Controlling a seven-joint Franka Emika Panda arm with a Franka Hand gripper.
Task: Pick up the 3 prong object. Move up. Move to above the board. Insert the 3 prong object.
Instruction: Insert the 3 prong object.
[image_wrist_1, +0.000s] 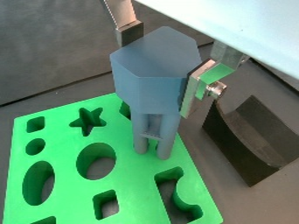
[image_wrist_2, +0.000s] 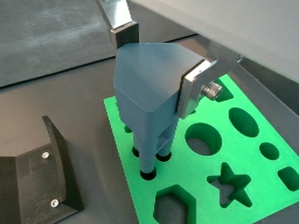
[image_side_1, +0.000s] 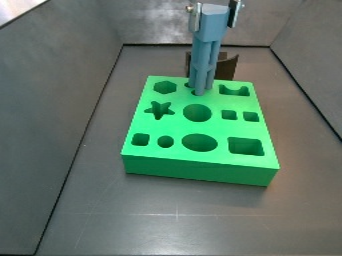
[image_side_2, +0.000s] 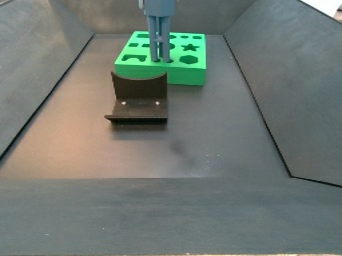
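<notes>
my end effector (image_wrist_1: 163, 54) points straight down, at the far end of the scene in both side views. my two flat silver fingers (image_wrist_2: 201, 77) are closed against opposite sides of the blocky head of the 3 prong object (image_wrist_1: 152, 92), which hangs upright between them with its prongs pointing down. in a side view my end effector (image_side_1: 213, 10) sits at the top edge of the frame, mostly cut off; in another it (image_side_2: 158, 4) is barely in frame. my arm above the wrist is out of sight.
</notes>
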